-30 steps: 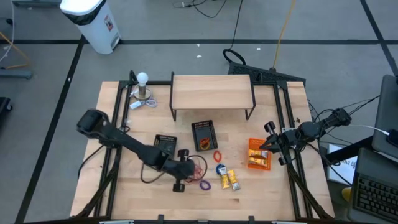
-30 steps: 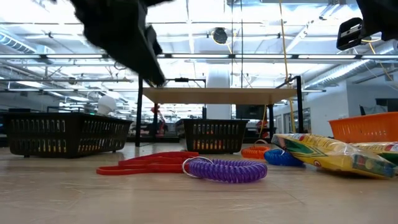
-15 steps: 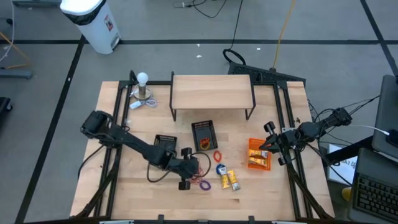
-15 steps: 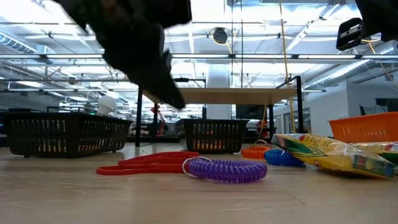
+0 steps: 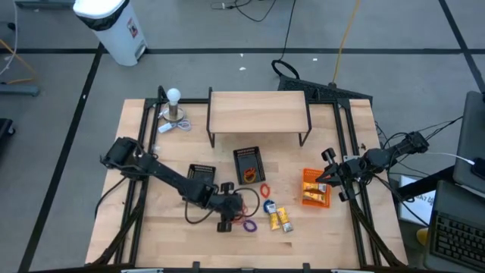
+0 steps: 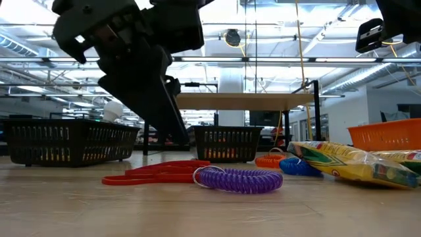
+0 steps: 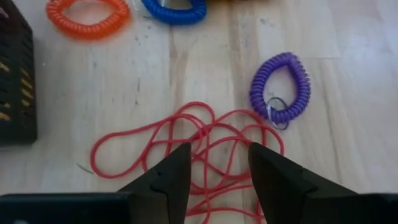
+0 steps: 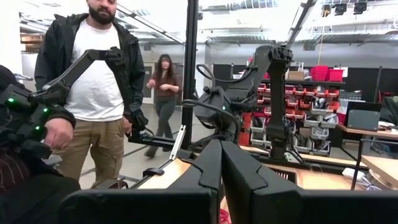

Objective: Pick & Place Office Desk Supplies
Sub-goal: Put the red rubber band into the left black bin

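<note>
1. Left gripper (image 7: 214, 165) hangs over the red band (image 7: 186, 149), jaws parted and empty.
2. Thin red band sprawls looped on the wooden bench (image 7: 348, 93), beside the oval purple coil (image 7: 281, 87).
3. Right gripper (image 5: 327, 176) waits, jaws closed.

White ball on a metal stand (image 5: 174, 107) is sitting at the far left corner of the table (image 5: 151, 227), well apart from the left pincer (image 5: 239, 203). Wooden shelf (image 5: 258, 112) is standing across the back, beyond the pincer. Small black basket (image 5: 201, 174) is lying just beside it, and a bigger black basket (image 5: 248, 164) is near, behind it. Orange basket (image 5: 315, 187) is sitting well off to its right. White trash bin (image 5: 114, 26) is standing on the floor past the table. Two people (image 8: 93, 81) (image 8: 165, 93) are standing in the room.
</note>
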Action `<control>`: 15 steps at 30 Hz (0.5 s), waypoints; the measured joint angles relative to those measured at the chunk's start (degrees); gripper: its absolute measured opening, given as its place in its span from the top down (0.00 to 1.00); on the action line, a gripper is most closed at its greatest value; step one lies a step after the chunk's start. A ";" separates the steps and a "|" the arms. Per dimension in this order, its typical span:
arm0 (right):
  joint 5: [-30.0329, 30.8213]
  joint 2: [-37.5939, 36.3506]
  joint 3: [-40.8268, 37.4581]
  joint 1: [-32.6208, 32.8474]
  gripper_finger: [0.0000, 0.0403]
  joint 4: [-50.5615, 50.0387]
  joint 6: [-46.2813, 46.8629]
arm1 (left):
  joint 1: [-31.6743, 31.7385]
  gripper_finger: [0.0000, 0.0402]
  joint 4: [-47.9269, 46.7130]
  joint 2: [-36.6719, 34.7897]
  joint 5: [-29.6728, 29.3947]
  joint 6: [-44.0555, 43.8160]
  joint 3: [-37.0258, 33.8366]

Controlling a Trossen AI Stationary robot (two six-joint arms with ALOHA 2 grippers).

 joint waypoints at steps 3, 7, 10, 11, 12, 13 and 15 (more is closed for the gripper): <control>0.00 0.00 0.00 -0.01 1.00 0.01 -0.11 | -0.50 0.62 0.78 1.44 -0.67 -0.15 0.00; -0.05 0.00 0.00 -0.01 1.00 0.11 -0.09 | -0.44 0.66 1.70 4.37 -0.49 -0.13 0.00; -0.12 0.00 0.00 -0.01 1.00 0.10 -0.05 | 0.00 0.68 2.00 5.11 -0.40 -1.17 0.16; -0.13 0.00 0.00 0.01 1.00 0.13 -0.04 | 0.03 0.69 2.00 5.19 -0.45 -1.31 0.17; -0.18 0.00 0.00 0.01 1.00 0.15 -0.01 | 0.08 0.70 2.03 5.22 -0.38 -1.36 0.17; -0.17 0.00 0.00 0.01 1.00 0.08 -0.01 | 0.11 0.71 2.02 5.21 -0.26 -1.38 0.17; -0.20 0.00 0.00 0.01 1.00 0.14 -0.01 | 0.11 0.74 1.49 4.63 -0.13 -0.79 0.11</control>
